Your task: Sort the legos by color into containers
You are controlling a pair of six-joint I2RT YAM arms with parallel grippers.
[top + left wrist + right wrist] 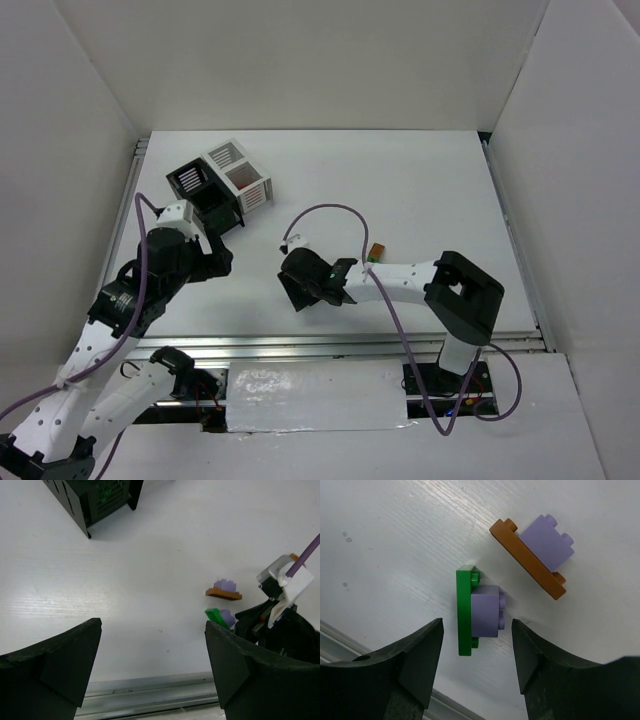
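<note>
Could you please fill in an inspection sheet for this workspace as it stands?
Surface: white table, no spills seen.
Job's things: green-and-purple lego and brown-and-purple lego lie apart, side by side; black bin joined to white bin, far left.
Clutter: nothing seen.
Grippers: left gripper open, empty; right gripper open, straddling the green-and-purple lego.
Cables: purple cable loops over each arm.
Surroundings: white walls on three sides.

Robotics laboratory test cell. A white tabletop (400, 190) is enclosed at the back and both sides by plain white panels (300, 60); an aluminium rail (300, 347) runs along its near edge, where the left arm (110, 330) and right arm (410, 280) are mounted, with purple cables (325, 207) looping from them.
</note>
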